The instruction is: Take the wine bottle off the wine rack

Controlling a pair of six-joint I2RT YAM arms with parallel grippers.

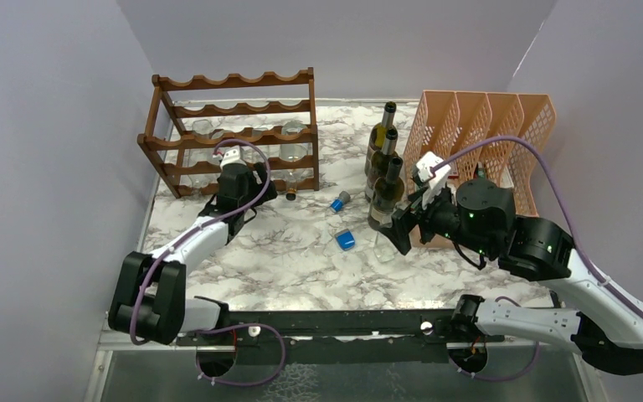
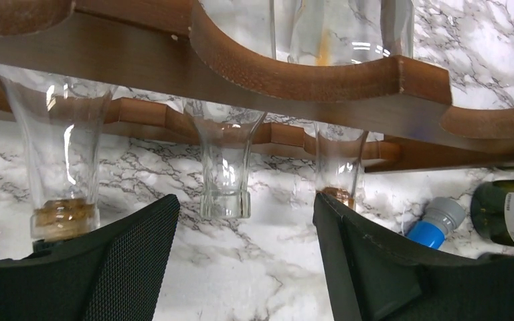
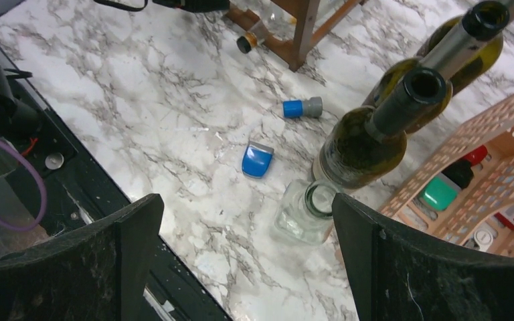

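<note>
The wine rack [image 1: 234, 81] stands at the back left of the marble table [image 1: 301, 268], with clear glass bottles lying on their sides in its lower tiers. The left gripper [image 2: 244, 200] sits right at the rack's front, fingers spread wide and holding nothing. In its wrist view the wine bottle [image 2: 225, 180] points its open mouth toward the gap between the fingers – centred there, touching neither. A corked neck [image 2: 63, 214] lies to one side, another neck [image 2: 338, 180] to the other.

The right gripper [image 3: 246, 200] is also spread and empty – it hangs over a standing clear bottle [image 3: 304, 210] beside green bottles [image 1: 385, 180] and the peach organizer [image 1: 486, 117].
</note>
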